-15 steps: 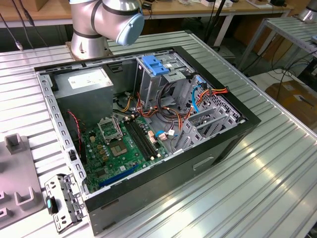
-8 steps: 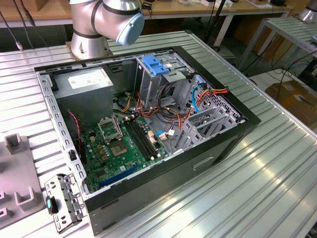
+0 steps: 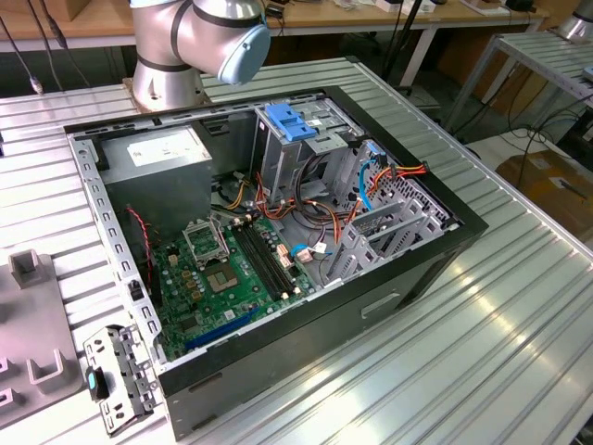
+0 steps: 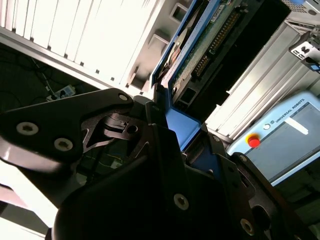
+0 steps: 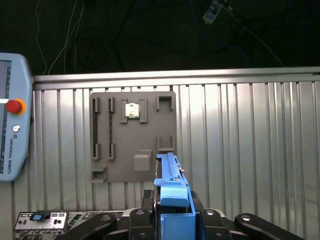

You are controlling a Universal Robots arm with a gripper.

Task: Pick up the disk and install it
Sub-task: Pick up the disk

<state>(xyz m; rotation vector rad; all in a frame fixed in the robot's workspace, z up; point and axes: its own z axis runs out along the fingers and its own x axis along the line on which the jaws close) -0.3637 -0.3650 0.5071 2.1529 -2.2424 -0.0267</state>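
The gripper (image 5: 172, 220) is closed on the disk (image 5: 169, 172). Its black fingers (image 4: 125, 130) press on the blue rail from both sides. The disk stands on its edge between them, off the table (image 3: 500, 352). In the second wrist view its underside with the green circuit board faces the camera.

Beyond the disk, in the first wrist view, a grey fixture plate (image 5: 115, 165) lies flat on the table. One of its recesses holds a small square chip (image 5: 132, 110). A metal panel (image 3: 120, 375) with a small blue part lies near this plate, just beside the near corner of the computer case (image 3: 306, 362).

The case lies open in the middle of the table. At its near side is the green motherboard (image 3: 232, 278). Farther in, coloured cables (image 3: 389, 176) run over the floor of the case toward the exterior view's right. At the far side the metal drive cage (image 3: 287, 158) stands upright with a blue latch (image 3: 289, 122) on top. The grey power supply (image 3: 157, 162) sits in the far corner on the exterior view's left.

Behind the case the arm (image 3: 199, 37) has its base on the far edge of the table. A teach pendant (image 5: 10, 125) lies at the table's edge, well apart from the plate.
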